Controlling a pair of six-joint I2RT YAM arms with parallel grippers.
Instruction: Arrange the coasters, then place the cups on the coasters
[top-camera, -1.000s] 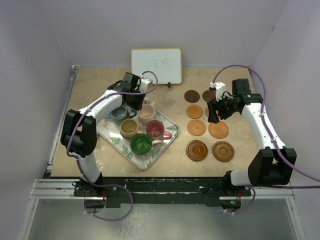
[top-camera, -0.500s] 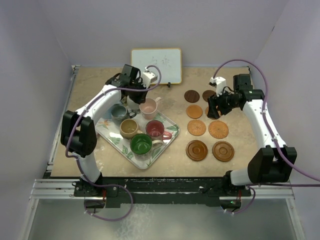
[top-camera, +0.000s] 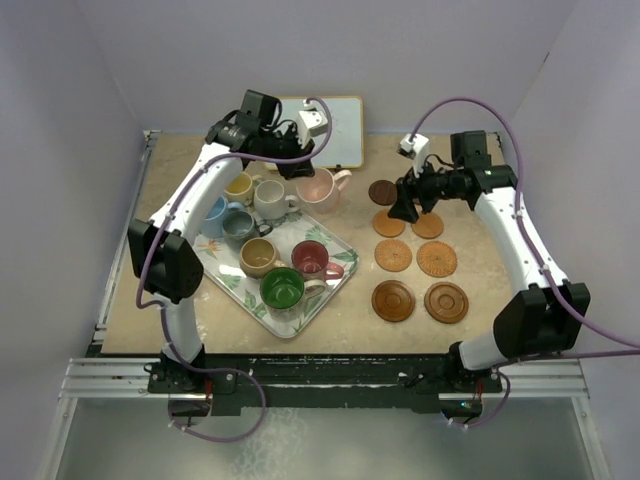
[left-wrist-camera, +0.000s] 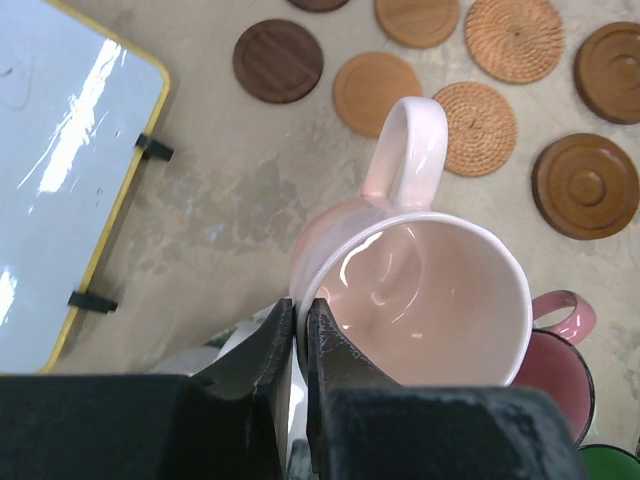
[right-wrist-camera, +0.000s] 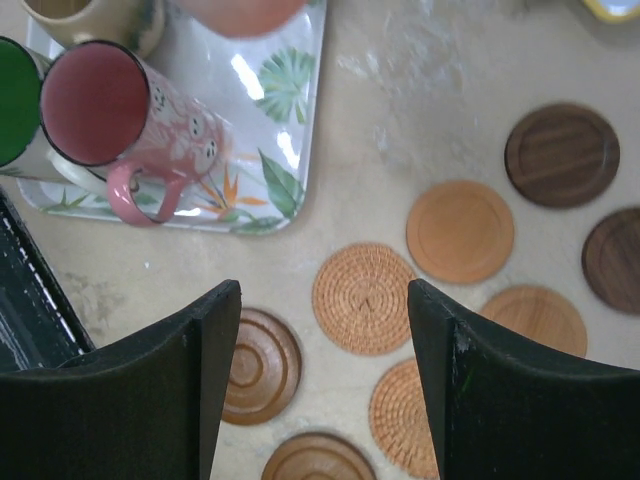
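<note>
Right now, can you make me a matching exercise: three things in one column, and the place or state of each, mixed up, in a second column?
1. pink cup
2. green cup
3. right gripper

A. stands on the tray
B. open, above the coasters
C. held at its rim by the left gripper

Pairs: 1-C, 2-A, 3-B

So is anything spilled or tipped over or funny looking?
Nothing is spilled or broken, and the cups all stand upright. Two things look a bit funny: the pink cup hangs in the air, pinched by its rim in the left gripper, and the tray lies at a slant instead of straight.
</note>
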